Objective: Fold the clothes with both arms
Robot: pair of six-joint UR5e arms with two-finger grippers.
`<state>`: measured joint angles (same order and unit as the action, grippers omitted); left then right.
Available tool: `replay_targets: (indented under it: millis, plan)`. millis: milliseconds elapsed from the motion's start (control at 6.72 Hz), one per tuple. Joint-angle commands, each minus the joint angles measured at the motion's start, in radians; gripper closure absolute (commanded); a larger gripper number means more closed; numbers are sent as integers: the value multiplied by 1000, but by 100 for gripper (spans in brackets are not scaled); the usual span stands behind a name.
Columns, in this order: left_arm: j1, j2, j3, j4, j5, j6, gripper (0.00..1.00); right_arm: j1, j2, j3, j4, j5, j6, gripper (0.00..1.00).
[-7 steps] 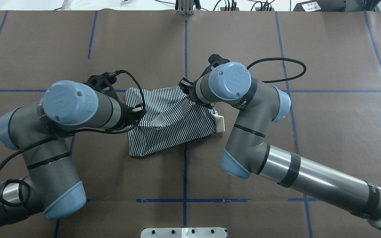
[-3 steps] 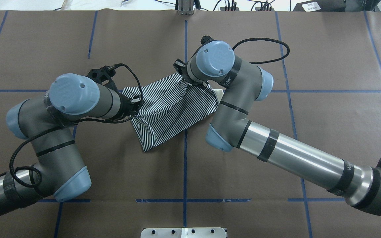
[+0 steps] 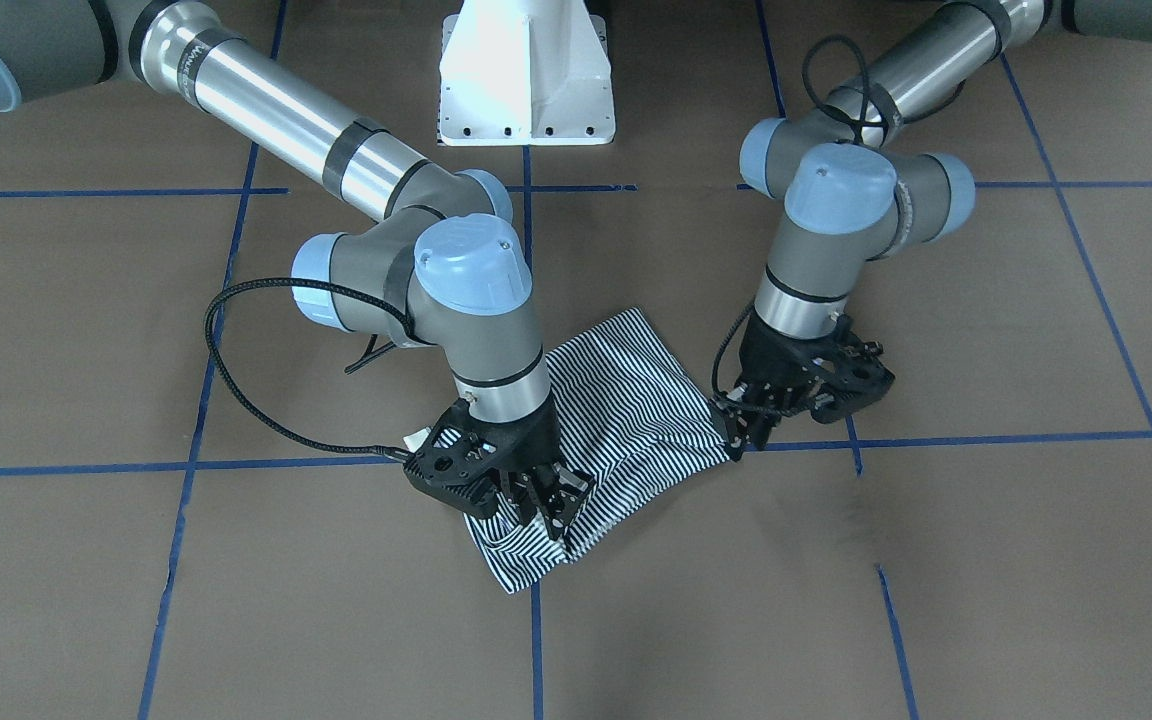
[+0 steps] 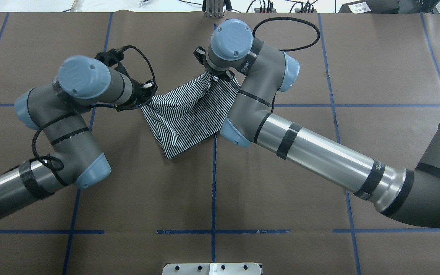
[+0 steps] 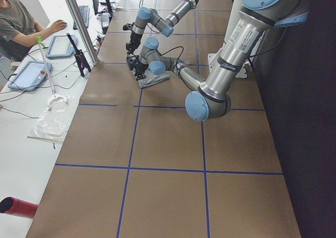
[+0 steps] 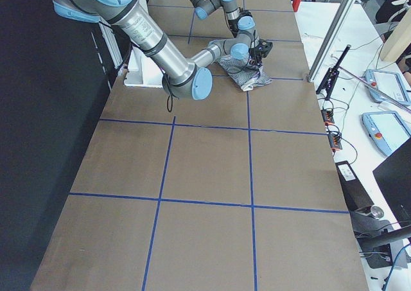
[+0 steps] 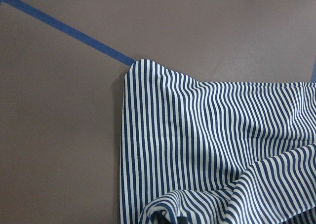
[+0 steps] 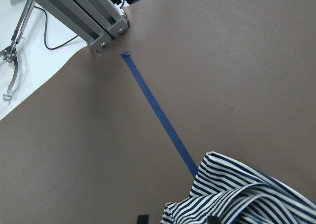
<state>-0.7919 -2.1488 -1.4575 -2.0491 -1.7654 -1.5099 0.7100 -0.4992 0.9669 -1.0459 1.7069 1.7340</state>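
Mid-fold, the left claw [image 3: 739, 432] and right claw [image 3: 543, 505] are each opening to let go of a shirt [image 3: 626, 400] edge, cloth sagging between them; next likely an even, matched retreat.

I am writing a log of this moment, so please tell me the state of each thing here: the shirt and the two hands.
shirt: folded small, creased, mostly lying on the table, being let go at two edges.
left hand: opening to let go of the shirt's edge, low over the table.
right hand: opening to let go of a bunched fold of the shirt.
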Motion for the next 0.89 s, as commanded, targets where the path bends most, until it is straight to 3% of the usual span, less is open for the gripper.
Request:
replay_targets:
  millis: [0, 297, 446, 744]
  plan:
    - [-59, -2, 36, -39, -83, 83, 0, 22, 18, -28, 3, 0, -25, 0]
    - [-70, -2, 25, -36, -138, 85, 0, 22, -5, -13, -3, 17, -94, 0]
    - [-82, 28, -16, -33, -146, 135, 0, 48, -33, 24, -19, 72, -219, 0]
    - [-215, 192, -134, -32, -235, 465, 0, 206, -303, 344, -226, 276, -588, 0]
